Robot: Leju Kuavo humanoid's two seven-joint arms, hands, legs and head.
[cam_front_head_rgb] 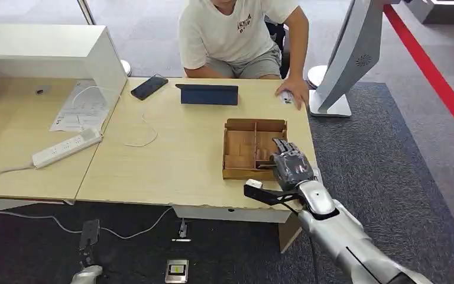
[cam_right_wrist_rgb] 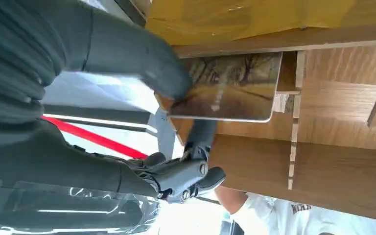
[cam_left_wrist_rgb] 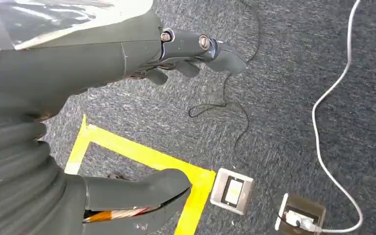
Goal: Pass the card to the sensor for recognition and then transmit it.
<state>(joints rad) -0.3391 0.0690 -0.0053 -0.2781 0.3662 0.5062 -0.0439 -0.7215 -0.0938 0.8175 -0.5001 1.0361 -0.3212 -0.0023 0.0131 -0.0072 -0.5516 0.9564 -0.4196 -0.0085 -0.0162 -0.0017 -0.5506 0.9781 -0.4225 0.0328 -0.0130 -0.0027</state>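
Observation:
A card (cam_right_wrist_rgb: 230,88) printed with a brownish tree picture is pinched between the thumb and a finger of my right hand (cam_right_wrist_rgb: 142,63). It is held just over a compartment of the wooden divided box (cam_right_wrist_rgb: 342,63). From the head view, my right hand (cam_front_head_rgb: 292,165) reaches over the near right corner of that box (cam_front_head_rgb: 254,122) on the light wooden table (cam_front_head_rgb: 165,160), hiding most of the card. A dark blue flat device (cam_front_head_rgb: 208,94) stands at the table's far edge, well beyond the box. My left hand (cam_left_wrist_rgb: 191,54) hangs over the carpet, fingers apart and holding nothing.
A person sits behind the table with one hand (cam_front_head_rgb: 294,93) resting by a white monitor stand (cam_front_head_rgb: 331,106). A black phone (cam_front_head_rgb: 149,87), a power strip (cam_front_head_rgb: 67,148) and papers (cam_front_head_rgb: 80,106) lie to the left. Yellow tape (cam_left_wrist_rgb: 142,156) and a socket plate (cam_left_wrist_rgb: 231,191) mark the floor.

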